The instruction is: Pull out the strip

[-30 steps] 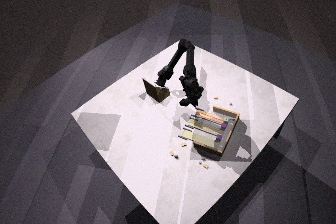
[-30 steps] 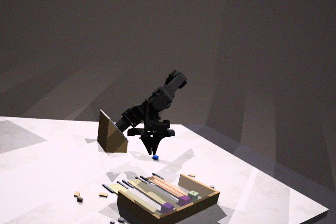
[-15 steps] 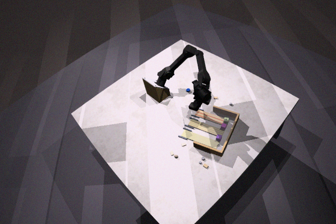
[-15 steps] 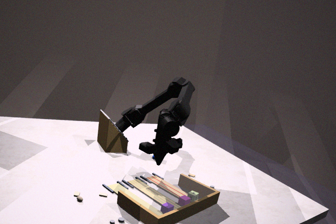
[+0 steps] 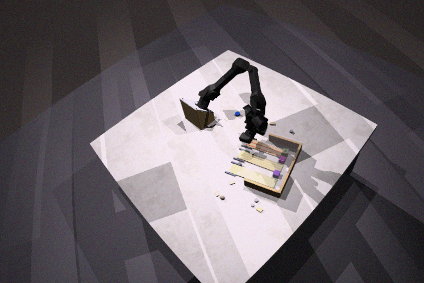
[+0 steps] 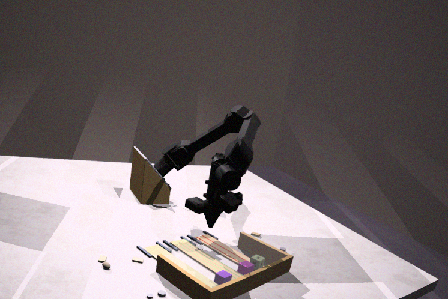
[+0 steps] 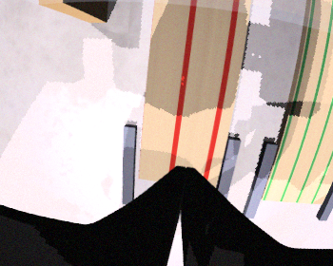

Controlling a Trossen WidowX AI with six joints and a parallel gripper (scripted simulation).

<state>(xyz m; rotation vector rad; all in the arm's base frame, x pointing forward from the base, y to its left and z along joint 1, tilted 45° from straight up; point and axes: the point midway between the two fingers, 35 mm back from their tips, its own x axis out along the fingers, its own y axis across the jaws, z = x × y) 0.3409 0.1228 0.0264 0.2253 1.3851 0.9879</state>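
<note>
The labelled cube, pale green with a dark mark (image 5: 285,152) (image 6: 257,260), sits at the far end of the red-lined strip (image 5: 267,147) (image 6: 217,245) (image 7: 204,95). A magenta cube (image 5: 282,159) (image 6: 245,267) is close beside it. A purple cube (image 5: 275,173) (image 6: 223,276) is farther along the box's end wall. The green-lined strip (image 5: 260,161) (image 6: 202,257) (image 7: 305,152) lies in the middle and a plain strip (image 5: 253,174) (image 6: 155,251) at the other side. My gripper (image 6: 211,226) (image 7: 183,175) is shut and empty, pointing down above the red-lined strip's near end.
A low wooden box wall (image 5: 291,166) (image 6: 184,277) (image 7: 51,7) surrounds the strips on three sides. Slate-blue bars (image 7: 129,163) flank the strips' near ends. A blue disc (image 5: 237,113) lies near the arm's wooden mount (image 5: 196,115) (image 6: 148,183). Small tan and grey pieces lie outside the box.
</note>
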